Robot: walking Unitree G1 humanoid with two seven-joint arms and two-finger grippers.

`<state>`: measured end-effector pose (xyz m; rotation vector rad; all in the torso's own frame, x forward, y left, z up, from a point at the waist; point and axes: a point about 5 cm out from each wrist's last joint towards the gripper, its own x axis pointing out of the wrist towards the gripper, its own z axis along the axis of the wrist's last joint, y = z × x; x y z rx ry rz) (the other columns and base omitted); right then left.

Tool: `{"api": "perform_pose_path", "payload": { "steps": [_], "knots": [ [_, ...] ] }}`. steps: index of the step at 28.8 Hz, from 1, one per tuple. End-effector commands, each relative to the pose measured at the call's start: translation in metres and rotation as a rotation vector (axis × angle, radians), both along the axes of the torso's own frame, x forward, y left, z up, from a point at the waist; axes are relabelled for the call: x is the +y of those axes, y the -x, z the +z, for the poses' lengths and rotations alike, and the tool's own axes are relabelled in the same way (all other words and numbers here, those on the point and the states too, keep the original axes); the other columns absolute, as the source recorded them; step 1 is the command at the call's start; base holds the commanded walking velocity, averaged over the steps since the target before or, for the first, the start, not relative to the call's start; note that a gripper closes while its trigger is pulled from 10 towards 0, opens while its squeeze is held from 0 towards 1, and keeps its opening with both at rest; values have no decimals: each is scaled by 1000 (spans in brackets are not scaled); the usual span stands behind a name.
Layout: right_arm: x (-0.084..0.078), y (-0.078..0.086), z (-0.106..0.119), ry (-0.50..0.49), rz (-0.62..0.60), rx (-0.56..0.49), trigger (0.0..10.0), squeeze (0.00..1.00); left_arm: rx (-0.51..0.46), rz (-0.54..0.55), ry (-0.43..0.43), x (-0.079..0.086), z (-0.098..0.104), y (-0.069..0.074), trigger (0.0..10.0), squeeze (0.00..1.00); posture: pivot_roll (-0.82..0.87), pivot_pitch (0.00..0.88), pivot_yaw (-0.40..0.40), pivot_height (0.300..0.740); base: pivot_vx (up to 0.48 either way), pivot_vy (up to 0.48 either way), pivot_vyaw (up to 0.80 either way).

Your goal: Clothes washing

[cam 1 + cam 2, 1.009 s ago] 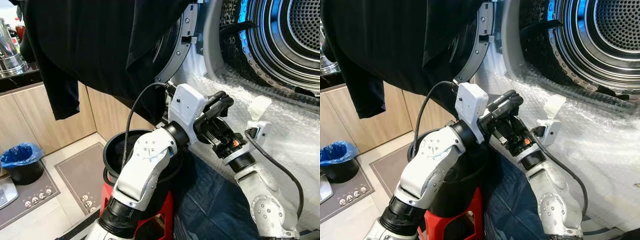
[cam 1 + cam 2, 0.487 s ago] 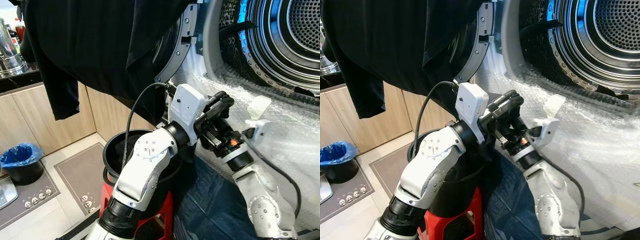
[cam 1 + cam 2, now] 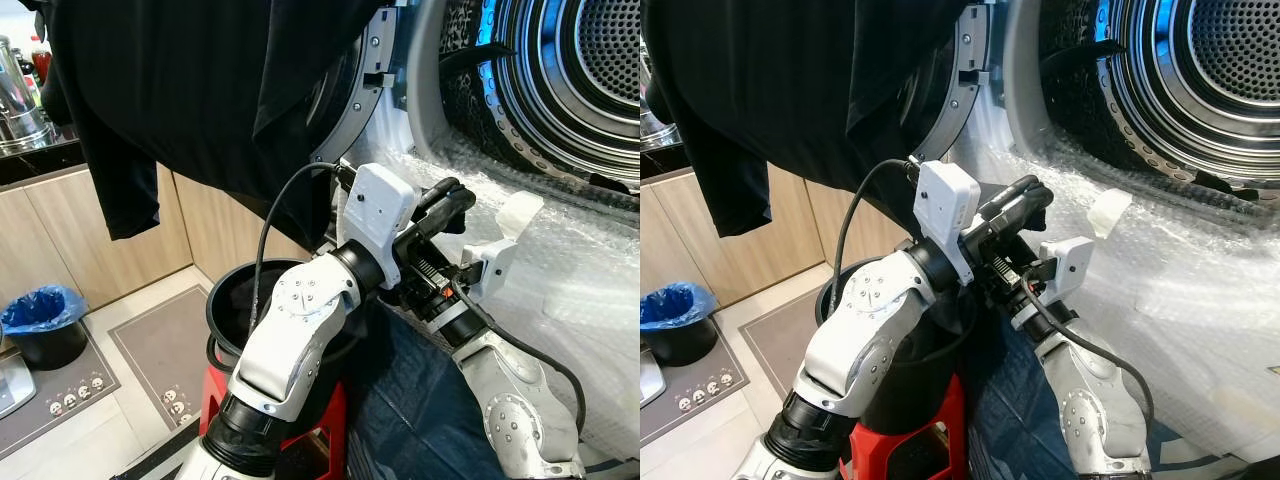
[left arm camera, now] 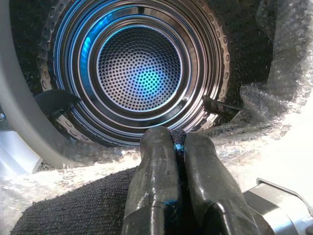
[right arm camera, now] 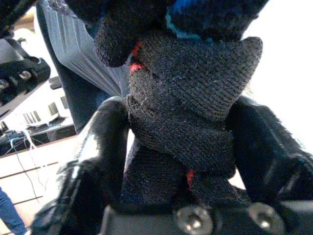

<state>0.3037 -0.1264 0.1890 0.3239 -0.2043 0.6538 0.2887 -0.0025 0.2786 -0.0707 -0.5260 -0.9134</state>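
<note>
Left gripper (image 4: 177,161) pinching coarse dark knit piece (image 4: 73,208), perforated steel drum (image 4: 139,68)

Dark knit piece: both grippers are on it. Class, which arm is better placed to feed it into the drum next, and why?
Probably the left. The left gripper pinches the knit piece while pointing straight into the open drum. The right gripper grips it lower, behind the left wrist.
</note>
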Motion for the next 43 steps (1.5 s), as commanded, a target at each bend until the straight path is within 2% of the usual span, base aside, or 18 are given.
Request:
{"api": "perform_pose_path", "payload": {
  "steps": [1, 17, 18, 19, 20, 21, 22, 25, 26, 29, 30, 31, 32, 35, 39, 41, 43],
  "knots": [
    [-2, 0, 1, -5, -9, -8, 0, 0, -26, -29, 15, -5, 10, 4, 10000, 0, -65, 0, -38, 740, 0, 0, 0],
    [-7, 0, 2, -43, -26, -1, 0, 0, -11, -25, 11, 0, 5, 4, 10000, 0, -60, 0, -38, 740, 0, 0, 0],
    [-7, -1, 2, -42, -27, 0, 3255, 0, -7, -26, 15, 1, 5, 4, 10000, 0, -59, 0, -38, 740, 0, 0, 0],
    [-8, -1, 3, -41, -32, 2, 10000, 0, -3, -28, 21, 1, 6, 4, 10000, 8, -59, 0, -37, 740, 0, 0, 0],
    [-9, -2, 3, -40, -35, 4, 10000, 0, -2, -28, 24, 2, 6, 4, 10000, 8, -59, 0, -38, 740, 0, 0, 0],
    [-9, -2, 3, -41, -36, 5, 10000, 0, -2, -28, 26, 2, 6, 4, 10000, 604, -59, 0, -38, 740, 0, 0, 0],
    [-10, -2, 3, -41, -39, 6, 10000, 0, 6, -32, 34, 2, 6, 4, 10000, 1000, -59, 0, -38, 740, 0, 0, 0],
    [-11, -2, 3, -45, -35, 4, 10000, 0, 10, -39, 40, 3, 7, 5, 10000, 1000, -59, 0, -38, 740, 0, 0, 0],
    [-11, -2, 4, -49, -36, 4, 0, 0, 10, -37, 41, 4, 7, 5, 10000, 1000, -60, 0, -39, 740, 0, 0, 0],
    [-12, -2, 4, -52, -38, 4, 0, 0, 11, -37, 43, 5, 7, 5, 10000, 1000, -60, 0, -39, 740, 0, 0, 0],
    [-12, -2, 4, -51, -40, 4, 3843, 0, 10, -26, 37, 6, 7, 4, 10000, 1000, -60, 0, -38, 740, 0, 0, 0],
    [-12, -2, 4, -49, -42, 4, 9490, 0, 9, -18, 32, 7, 7, 4, 10000, 1000, -61, 0, -38, 740, 0, 0, 0],
    [-14, -2, 4, -46, -49, 5, 10000, 0, -13, 13, 6, 10, 7, 3, 10000, 0, -62, 0, -38, 740, 0, 0, 0],
    [-15, -2, 5, -43, -52, 4, 10000, 0, -23, 30, -13, 15, 7, 2, 10000, 0, -63, 0, -38, 740, 0, 0, 0],
    [-17, -1, 4, -24, -39, 0, 10000, 0, -62, 89, -82, 29, 5, 2, 10000, 0, -62, 0, -39, 740, 0, 0, 0],
    [-18, 0, 4, -12, -11, 1, 10000, 0, -64, 91, -92, 33, 5, 3, 10000, 0, -61, 0, -39, 740, 0, 0, 0],
    [-22, 5, 6, 29, 54, -11, 10000, 0, -90, 97, -111, 44, 5, 8, 10000, 0, -57, 0, -41, 740, 0, 0, 0]
  ]
}}
